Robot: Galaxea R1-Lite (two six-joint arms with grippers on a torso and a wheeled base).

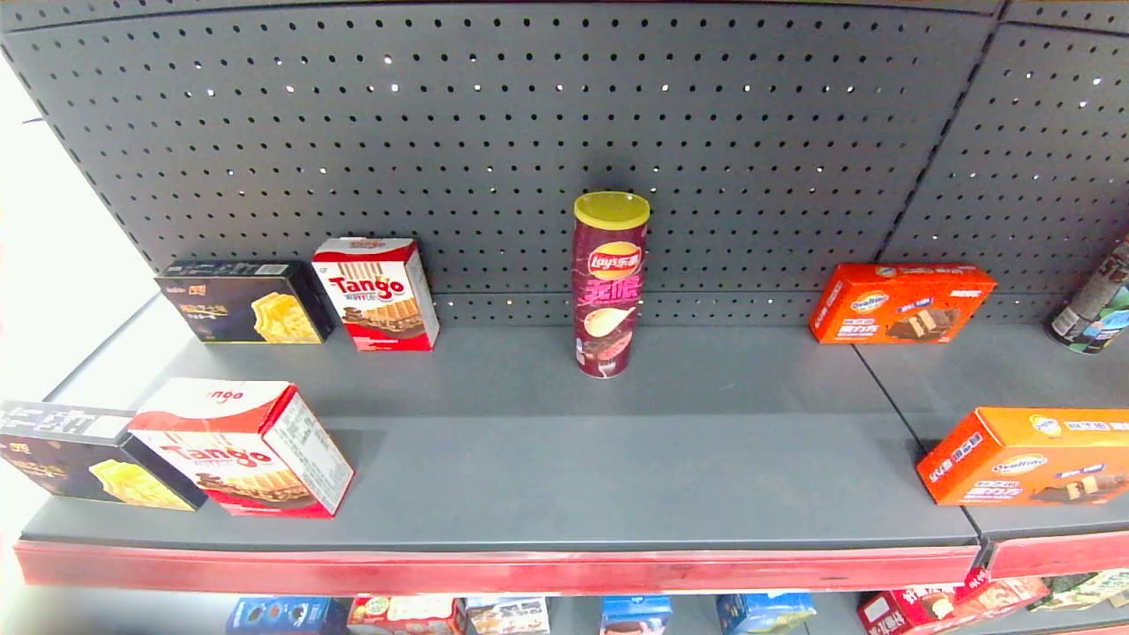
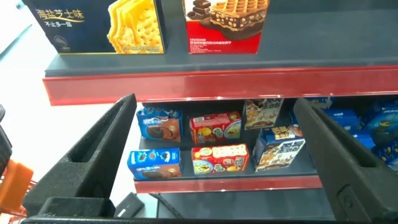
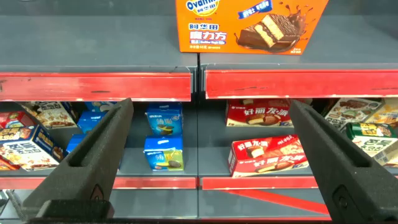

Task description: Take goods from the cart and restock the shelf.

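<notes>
Both stand open and empty, low before the shelf (image 1: 494,569): left gripper (image 2: 214,102) under the wafer box (image 2: 224,25), right gripper (image 3: 211,104) under the orange box (image 3: 252,25).

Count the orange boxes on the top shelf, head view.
2. One orange box lies at the back by the pegboard, right of the chip can. The other lies at the front, far right, cut off by the picture's edge. More could sit beyond that edge.

The grey shelf (image 1: 617,476) carries a chips can (image 1: 609,287) upright near its back edge, wafer boxes (image 1: 242,445) at the left end, orange boxes (image 1: 900,302) at the right.
</notes>
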